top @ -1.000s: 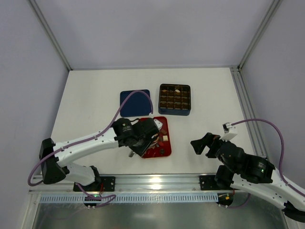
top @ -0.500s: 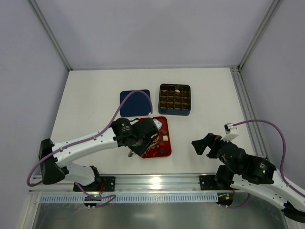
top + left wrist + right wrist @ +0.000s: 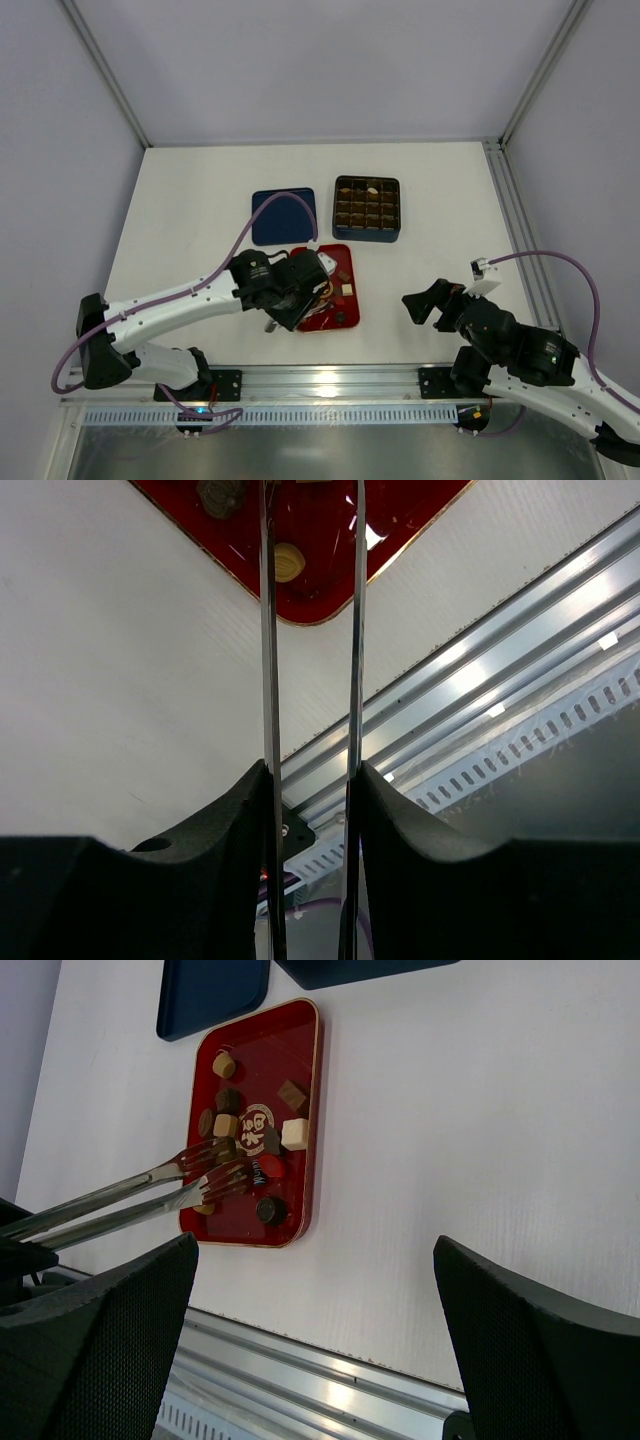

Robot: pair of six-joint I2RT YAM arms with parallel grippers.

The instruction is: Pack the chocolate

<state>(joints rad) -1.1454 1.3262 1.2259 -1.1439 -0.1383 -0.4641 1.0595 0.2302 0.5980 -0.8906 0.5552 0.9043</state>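
Several small chocolates, among them a cream square [image 3: 294, 1134], a tan cube [image 3: 223, 1064] and a dark round one [image 3: 268, 1210], lie on the red tray [image 3: 302, 1070]. My left gripper [image 3: 303, 288] is over the tray's left part [image 3: 332, 323], shut on metal tongs [image 3: 130, 1195]. The tongs' forked tips are slightly apart above the chocolates, with nothing between them. In the left wrist view the tongs' blades [image 3: 266, 630] run from my left gripper [image 3: 310, 780] toward a tan round chocolate [image 3: 289, 562]. My right gripper [image 3: 432, 303] is open and empty, right of the tray.
A dark blue box [image 3: 366, 240] with brown cells stands behind the tray, with one light piece in its back row. Its blue lid [image 3: 282, 216] lies to the left of it. A metal rail [image 3: 330, 378] runs along the near edge.
My left gripper has shifted slightly left with the tongs. The right arm has barely moved.
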